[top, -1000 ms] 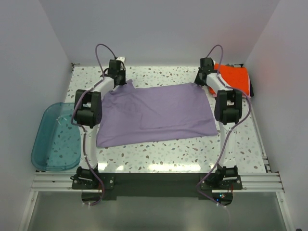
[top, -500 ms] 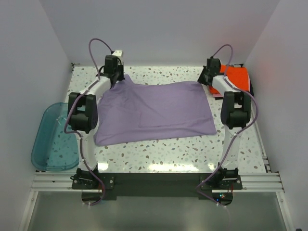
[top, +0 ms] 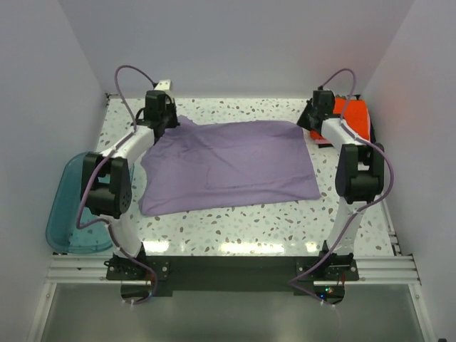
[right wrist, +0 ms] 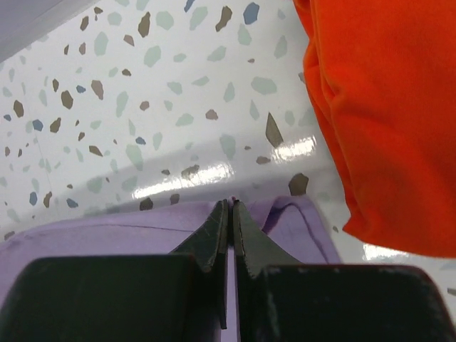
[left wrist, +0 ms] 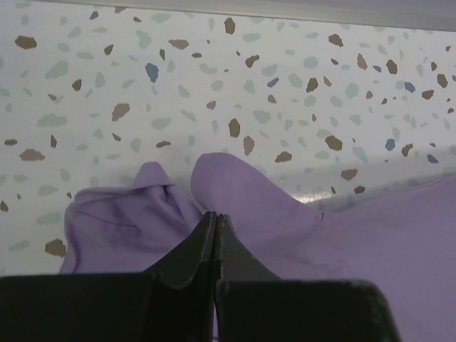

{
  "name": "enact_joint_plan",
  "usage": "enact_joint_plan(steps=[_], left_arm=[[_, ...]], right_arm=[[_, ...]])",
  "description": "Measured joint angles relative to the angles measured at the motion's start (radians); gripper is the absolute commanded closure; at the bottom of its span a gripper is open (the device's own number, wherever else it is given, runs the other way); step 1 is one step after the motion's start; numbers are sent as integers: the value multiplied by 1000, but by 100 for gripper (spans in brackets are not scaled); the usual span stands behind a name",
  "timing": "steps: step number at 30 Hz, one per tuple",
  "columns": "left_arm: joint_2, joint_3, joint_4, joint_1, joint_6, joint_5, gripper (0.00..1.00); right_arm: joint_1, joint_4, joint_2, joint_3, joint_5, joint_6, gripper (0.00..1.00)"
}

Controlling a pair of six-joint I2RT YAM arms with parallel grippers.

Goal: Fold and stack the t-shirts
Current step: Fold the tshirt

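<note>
The large lavender-purple t-shirt [top: 228,164] lies spread across the middle of the table, its far edge lifted off it. At its far left corner my left gripper [top: 169,121] is shut on the cloth. The left wrist view shows the purple fabric [left wrist: 249,199] bunched into two humps around the closed left gripper [left wrist: 215,214]. My right gripper [top: 311,122] is shut on the shirt's far right corner. In the right wrist view the right gripper [right wrist: 230,203] pinches the hem of the purple cloth [right wrist: 299,221]. The orange-red t-shirt [top: 354,116] [right wrist: 385,107] lies folded just right of that gripper.
A teal translucent tub [top: 77,206] hangs over the table's left edge beside the left arm's elbow. A dark cloth [top: 371,132] peeks from under the orange-red shirt by the right wall. White walls close in the table at the back and both sides.
Both grippers have moved outward and up, the left one leftward and the right one rightward. The shirt's far edge is lifted higher between them.
</note>
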Motion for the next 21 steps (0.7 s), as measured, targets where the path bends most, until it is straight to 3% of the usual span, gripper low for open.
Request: enact_joint_plan(steps=[21], left_arm=[[-506,-610,56,-34,-354,-76,100]], right_arm=[[-7,-48,-318,-409,78,74,100]])
